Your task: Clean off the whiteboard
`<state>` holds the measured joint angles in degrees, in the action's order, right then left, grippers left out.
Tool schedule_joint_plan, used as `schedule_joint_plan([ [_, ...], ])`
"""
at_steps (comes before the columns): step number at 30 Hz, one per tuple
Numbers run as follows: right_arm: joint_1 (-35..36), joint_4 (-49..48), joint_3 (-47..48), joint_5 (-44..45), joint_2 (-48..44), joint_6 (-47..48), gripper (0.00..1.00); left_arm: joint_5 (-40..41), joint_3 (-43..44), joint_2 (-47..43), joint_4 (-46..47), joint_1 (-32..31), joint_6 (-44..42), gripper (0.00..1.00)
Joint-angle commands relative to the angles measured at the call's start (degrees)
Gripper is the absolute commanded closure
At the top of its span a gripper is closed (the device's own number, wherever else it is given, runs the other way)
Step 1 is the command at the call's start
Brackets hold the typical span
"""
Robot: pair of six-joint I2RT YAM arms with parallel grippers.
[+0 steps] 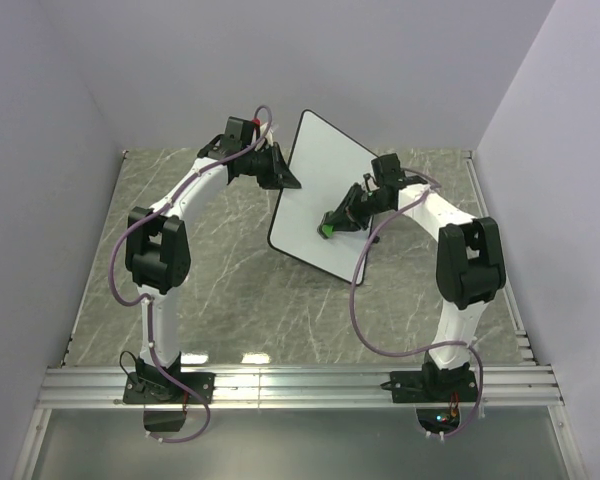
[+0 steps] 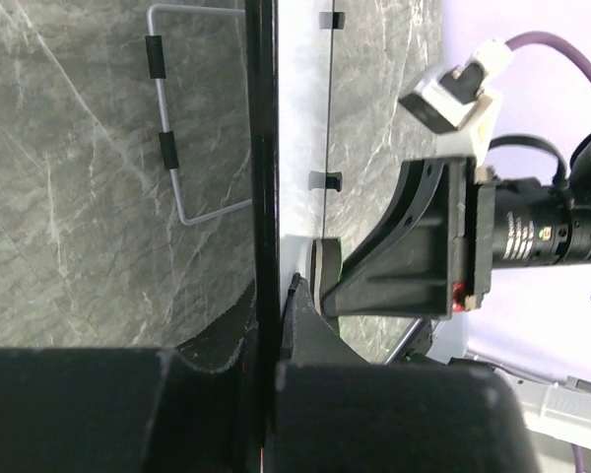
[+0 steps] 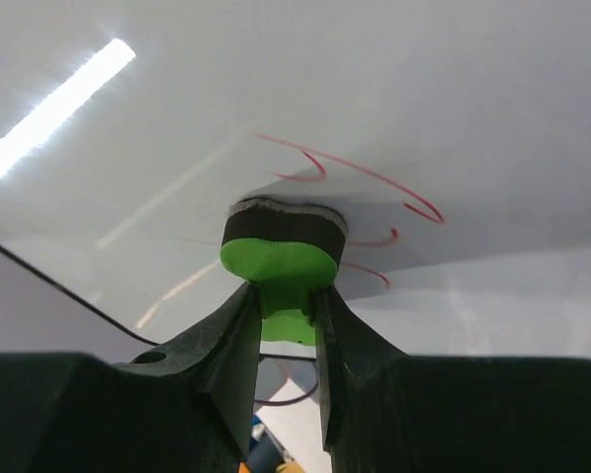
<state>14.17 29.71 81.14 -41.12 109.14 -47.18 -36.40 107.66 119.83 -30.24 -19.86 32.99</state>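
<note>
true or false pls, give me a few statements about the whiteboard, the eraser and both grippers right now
1. The left gripper clamps the edge of the whiteboard. True.
2. The right gripper is open and holds nothing. False: it is shut on the green eraser.
3. Red pen marks show on the board. True.
4. The whiteboard lies flat. False: it stands tilted up.

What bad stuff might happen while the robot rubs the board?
The left claw pinches the tilted board only by its thin edge, so a hard push may make it slip or tip. The right claw holds the eraser by its small green handle, so it might twist loose. Red marks spread past the eraser, so some may get missed.
</note>
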Motion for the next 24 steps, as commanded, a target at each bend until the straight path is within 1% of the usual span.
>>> schedule_joint_plan([
  [1,3.49,11.31,-3.36,9.45,0.11,5.77,1.0,9.16,-0.96,1.72,-7.73,-1.5,-11.2,1.0],
  [6,3.67,10.45,-10.02,16.23,-1.74,5.25,1.0,8.37,-2.45,0.32,-6.94,-1.5,-10.67,1.0],
  [11,3.58,12.65,-11.88,24.58,-1.56,6.31,1.0,8.28,-3.68,-0.74,-6.59,-1.5,-10.58,1.0],
  [13,3.58,12.83,-11.89,26.09,-1.74,6.22,1.0,8.37,-3.86,-1.0,-6.59,-1.68,-10.67,1.0],
  [17,3.58,12.47,-8.56,26.45,-1.48,5.7,1.0,8.8,-3.95,-1.18,-6.67,-2.2,-10.84,1.0],
  [21,3.41,12.12,0.84,27.06,-1.04,4.64,1.0,9.24,-3.42,-0.74,-7.55,-3.17,-11.28,1.0],
  [24,3.05,12.03,8.75,27.06,1.24,3.68,1.0,9.51,-3.24,-0.74,-8.08,-3.87,-11.55,1.0],
])
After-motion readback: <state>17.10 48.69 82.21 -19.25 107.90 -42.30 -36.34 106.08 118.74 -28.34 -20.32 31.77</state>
